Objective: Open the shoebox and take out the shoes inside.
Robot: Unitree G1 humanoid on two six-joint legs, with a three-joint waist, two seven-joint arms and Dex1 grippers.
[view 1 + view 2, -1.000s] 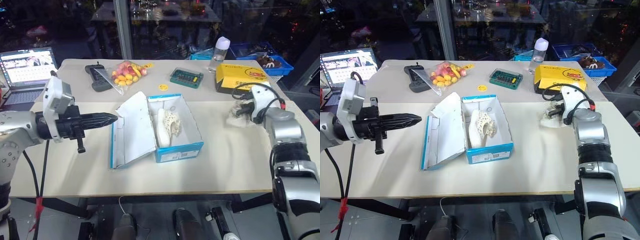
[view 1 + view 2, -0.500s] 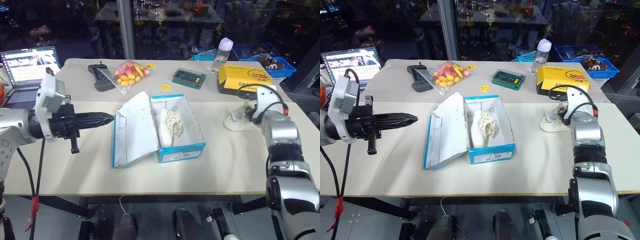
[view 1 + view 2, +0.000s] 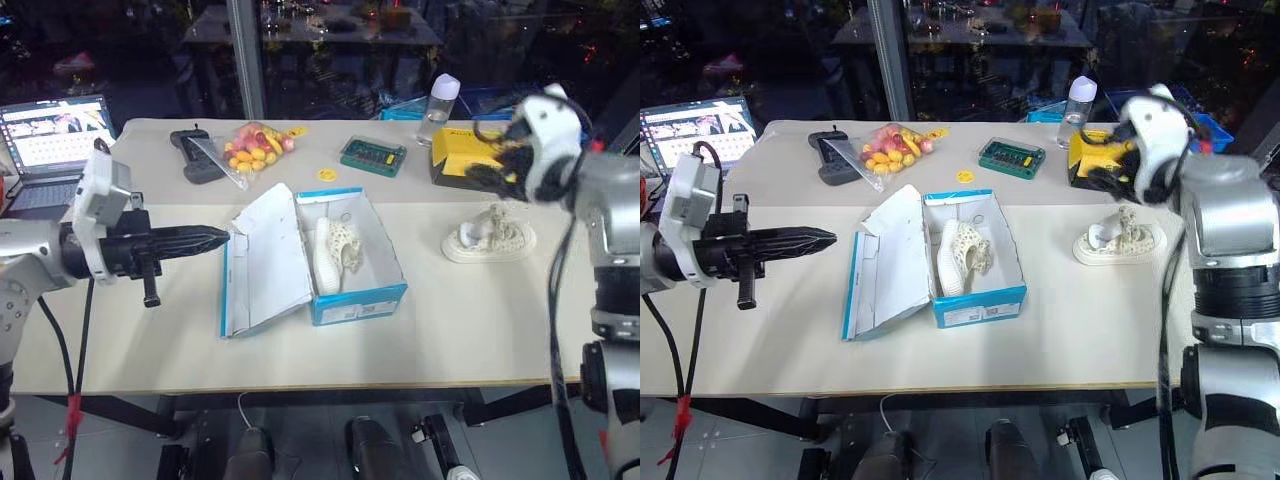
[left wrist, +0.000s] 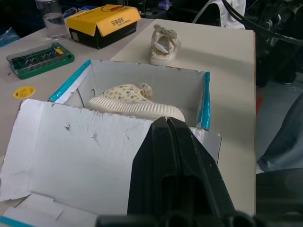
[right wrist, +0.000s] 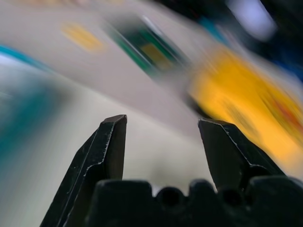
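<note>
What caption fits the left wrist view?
Shut left gripper faces the open shoebox holding one shoe; second shoe sits outside.

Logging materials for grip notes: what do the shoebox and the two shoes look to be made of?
Shoebox: thin cardboard, blue printed outside, matte white inside; the open lid shows creases and scuffs. Shoe on the table and shoe in the box: probably soft perforated fabric or knit upper, cream, on a smoother pale sole, likely rubber or foam.

In the right wrist view everything beyond the parted fingers (image 5: 111,142) smears into bands of yellow, green and teal, while the left gripper (image 4: 166,124) covers part of the shoebox (image 4: 142,85) lid, and the shoebox wall hides the lower side of the shoe (image 4: 132,100) inside.
</note>
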